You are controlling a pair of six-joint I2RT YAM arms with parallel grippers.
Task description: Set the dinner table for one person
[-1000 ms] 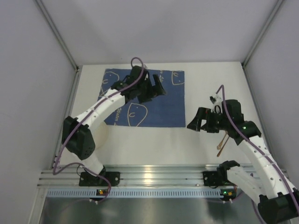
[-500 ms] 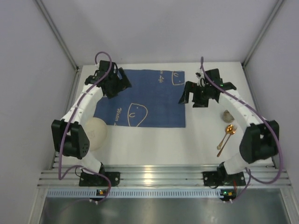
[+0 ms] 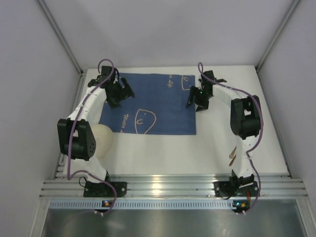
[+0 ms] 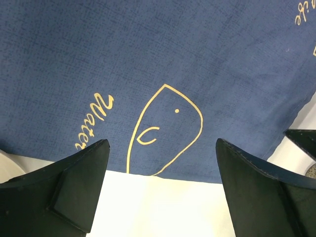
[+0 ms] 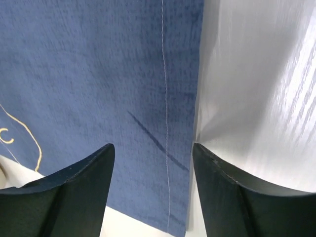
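From above, your left claw and right claw hang over opposite sides of the blue mat, which lies on the white worktop. Left wrist: fingers released, above a fish outline. Right wrist: fingers released, straddling the mat's edge.

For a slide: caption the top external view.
Left gripper and right gripper, both open, over opposite sides of the blue mat.

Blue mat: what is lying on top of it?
No tableware on the blue mat; the left gripper and right gripper are above its side edges. It hides the table beneath.
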